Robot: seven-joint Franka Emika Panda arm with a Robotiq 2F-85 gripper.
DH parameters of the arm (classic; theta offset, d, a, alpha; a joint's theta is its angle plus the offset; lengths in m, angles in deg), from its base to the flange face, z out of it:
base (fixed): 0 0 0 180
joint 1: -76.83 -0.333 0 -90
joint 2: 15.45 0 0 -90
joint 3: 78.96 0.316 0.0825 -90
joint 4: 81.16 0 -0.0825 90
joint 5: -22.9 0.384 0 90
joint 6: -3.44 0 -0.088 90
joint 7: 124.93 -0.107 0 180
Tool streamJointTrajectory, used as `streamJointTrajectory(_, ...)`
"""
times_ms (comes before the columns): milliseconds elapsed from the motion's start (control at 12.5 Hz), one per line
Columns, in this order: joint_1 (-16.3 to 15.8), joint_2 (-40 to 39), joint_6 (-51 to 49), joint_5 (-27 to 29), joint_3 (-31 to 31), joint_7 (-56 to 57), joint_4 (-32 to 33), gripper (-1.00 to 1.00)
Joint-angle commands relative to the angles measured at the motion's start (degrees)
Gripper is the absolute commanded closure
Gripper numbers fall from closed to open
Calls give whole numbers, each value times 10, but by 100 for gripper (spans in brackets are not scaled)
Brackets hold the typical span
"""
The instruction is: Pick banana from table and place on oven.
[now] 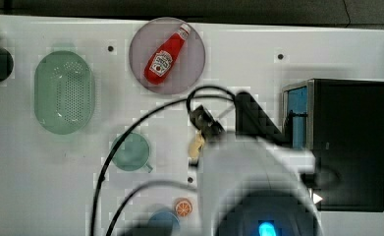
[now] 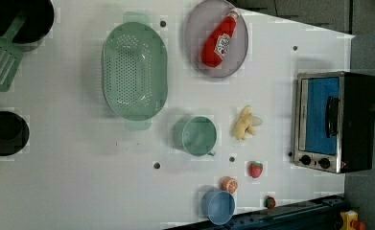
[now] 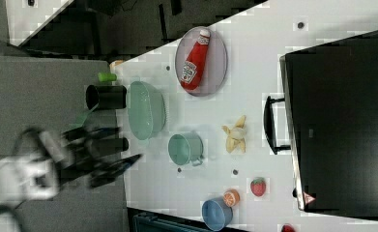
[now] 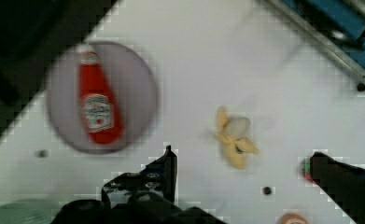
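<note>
Lying on the white table (image 2: 79,182), one banana (image 2: 244,123) sits at 9 o'clock from the single toaster oven (image 2: 333,122) in the left view, apart from it. Gripper (image 4: 243,170) hangs above with fingers spread wide, holding nothing. Counted: one ketchup bottle (image 2: 220,40) on one plate (image 2: 194,43), two cups (image 2: 199,136), two strawberries (image 2: 256,169), one colander (image 2: 134,71).

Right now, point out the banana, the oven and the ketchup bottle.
banana (image 2: 243,125): left view, middle of the fruit.
oven (image 2: 319,115): left view, blue glass door.
ketchup bottle (image 2: 218,44): left view, label on the red body.
</note>
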Motion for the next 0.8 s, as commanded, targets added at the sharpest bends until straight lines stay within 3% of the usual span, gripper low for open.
streamJointTrajectory(80, 9, -82, 69, 2, 10, 1, 77, -100)
streamJointTrajectory(800, 9, -278, 369, 2, 9, 1, 177, -100)
